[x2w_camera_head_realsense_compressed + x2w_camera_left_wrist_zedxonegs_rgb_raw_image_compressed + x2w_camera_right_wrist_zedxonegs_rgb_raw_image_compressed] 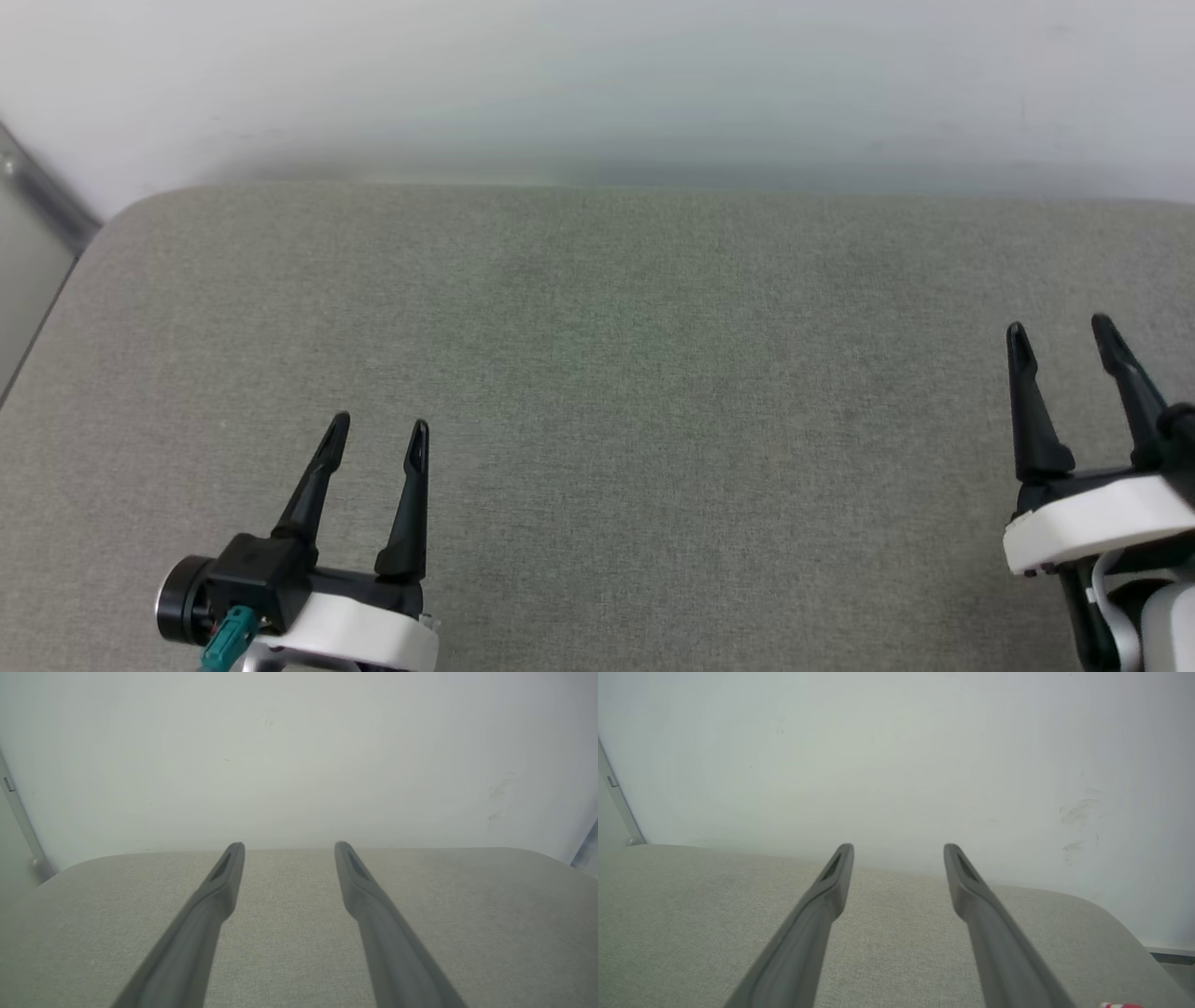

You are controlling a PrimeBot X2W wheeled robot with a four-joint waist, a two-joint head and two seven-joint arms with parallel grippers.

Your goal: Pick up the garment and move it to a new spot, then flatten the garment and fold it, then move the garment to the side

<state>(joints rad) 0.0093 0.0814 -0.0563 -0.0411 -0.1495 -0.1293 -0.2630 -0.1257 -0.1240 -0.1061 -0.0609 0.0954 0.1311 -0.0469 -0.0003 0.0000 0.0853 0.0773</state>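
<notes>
At the bottom right edge of the right wrist view, a small red-and-white striped scrap of the garment (1120,1005) peeks in, lying on the grey fabric surface (597,373); the rest of it is out of view. My left gripper (380,425) hovers over the near left of the surface, open, with nothing between its fingers. My right gripper (1059,327) stands at the right edge of the head view, also open and empty. Each wrist view looks along its own spread gripper, left (289,845) and right (899,847), across bare fabric toward the wall.
A white wall (597,84) rises right behind the surface's far edge. A grey metal rail (37,201) runs down at the far left corner. The surface has rounded far corners, and past its right corner a dark strip (1171,956) shows by the wall's foot.
</notes>
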